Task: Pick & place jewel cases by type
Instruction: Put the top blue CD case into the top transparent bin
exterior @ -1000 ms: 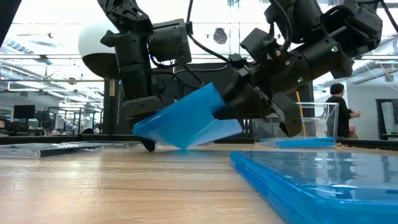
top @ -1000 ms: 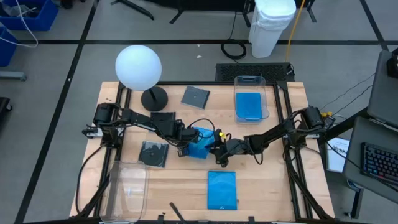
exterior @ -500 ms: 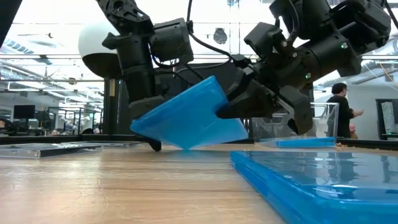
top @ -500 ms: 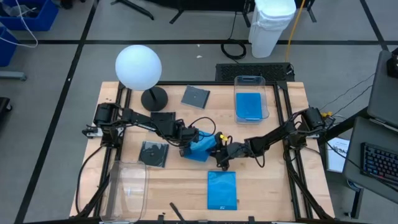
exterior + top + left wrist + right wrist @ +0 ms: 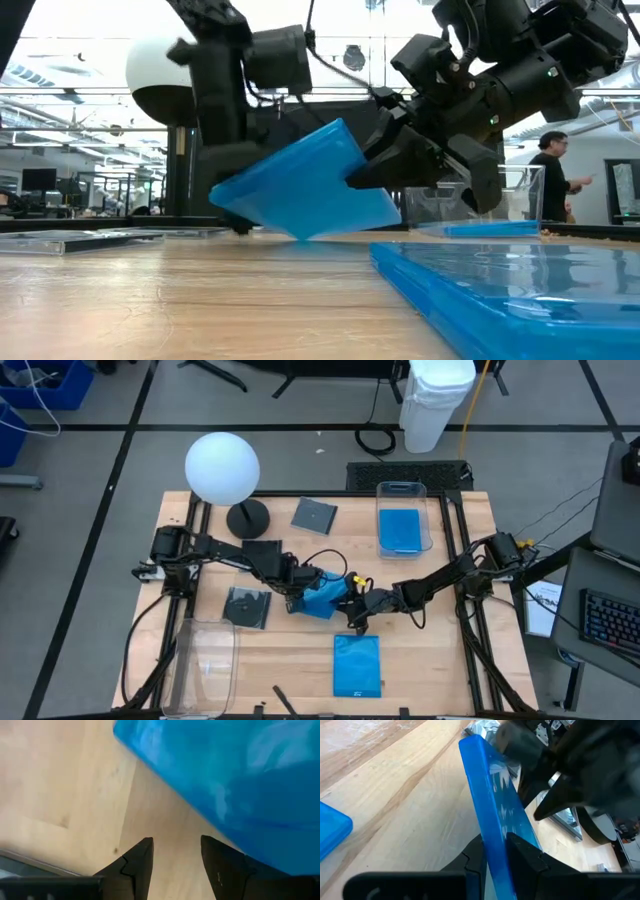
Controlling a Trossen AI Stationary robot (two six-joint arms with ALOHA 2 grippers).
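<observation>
At the middle of the high view, the right gripper (image 5: 352, 603) clamps one edge of a tilted blue jewel case (image 5: 322, 596), its lower corner near the table (image 5: 440, 660). The left gripper (image 5: 300, 600), fingers apart, sits just beside it. The case looks light, stiff and slick; an edge pinch suits it, though it may pivot.

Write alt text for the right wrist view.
The right pincer is shut on the edge of a tilted blue case above the wooden table. The left arm stands just behind the case; a second blue case lies flat to one side.
</observation>
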